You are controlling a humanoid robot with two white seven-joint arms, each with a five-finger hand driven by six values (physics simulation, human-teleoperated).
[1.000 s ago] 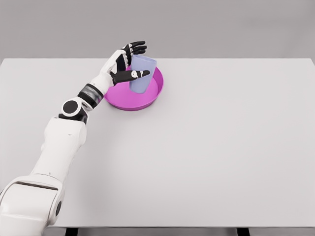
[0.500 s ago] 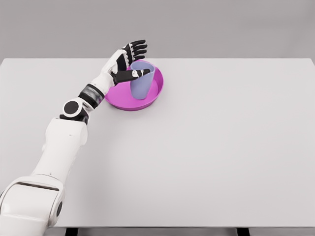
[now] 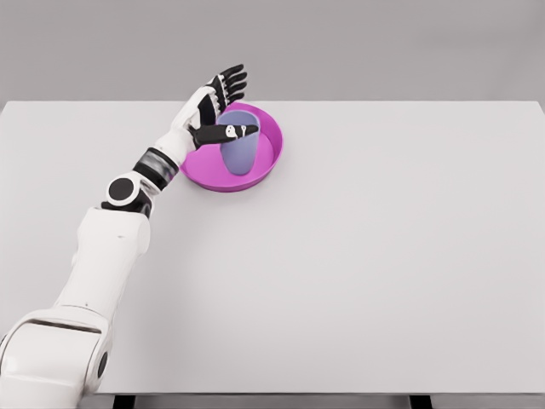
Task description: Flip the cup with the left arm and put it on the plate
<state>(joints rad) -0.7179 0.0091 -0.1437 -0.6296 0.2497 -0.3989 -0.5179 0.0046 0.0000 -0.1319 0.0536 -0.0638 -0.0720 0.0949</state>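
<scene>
The cup (image 3: 241, 145) stood upright in the plate (image 3: 266, 160), just right of the left hand (image 3: 213, 106), whose fingers were spread, released.

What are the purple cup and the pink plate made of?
The pale lavender cup looks like thin, slightly see-through plastic with a matte skin. The round magenta plate seems smooth, opaque plastic, evenly coloured with a soft sheen. It's a simulator render, so that's only a guess.
</scene>
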